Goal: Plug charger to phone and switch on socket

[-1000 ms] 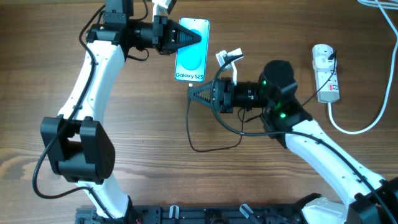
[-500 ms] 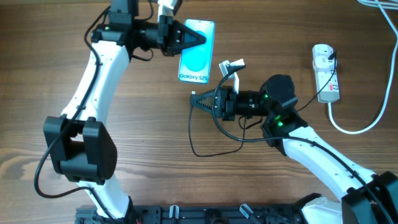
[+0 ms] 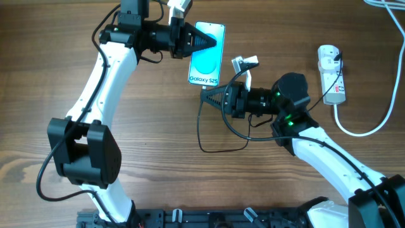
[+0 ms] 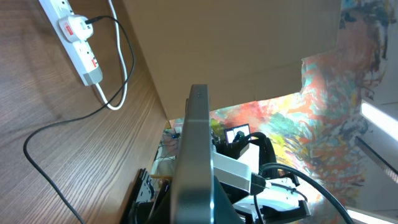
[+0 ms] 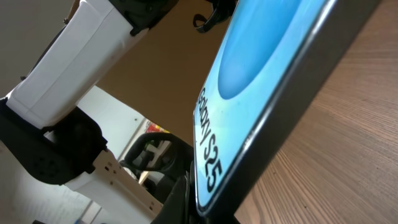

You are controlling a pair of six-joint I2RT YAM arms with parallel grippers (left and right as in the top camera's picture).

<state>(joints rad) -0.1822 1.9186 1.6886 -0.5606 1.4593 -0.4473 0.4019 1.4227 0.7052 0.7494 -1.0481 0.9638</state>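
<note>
The phone (image 3: 207, 63), turquoise screen with "Galaxy S25" at its foot, is held off the table at the top centre by my left gripper (image 3: 212, 42), which is shut on its left side. In the left wrist view the phone (image 4: 196, 143) shows edge-on between the fingers (image 4: 202, 208). My right gripper (image 3: 206, 95) is shut on the end of the charger (image 3: 200, 136), its tip right at the phone's foot. The connector itself is hidden. In the right wrist view the phone (image 5: 267, 68) fills the frame above the fingers (image 5: 205, 208). The socket (image 3: 332, 75) lies at the right.
The charger's thin black cable loops on the wood below the right gripper. The socket's white cord (image 3: 364, 130) curves off to the right edge. The socket (image 4: 74, 31) and white cord (image 4: 121, 93) also show in the left wrist view.
My left gripper has carried the phone to the right and slightly down. My right gripper has moved slightly right, bringing the charger end to the phone's foot.
</note>
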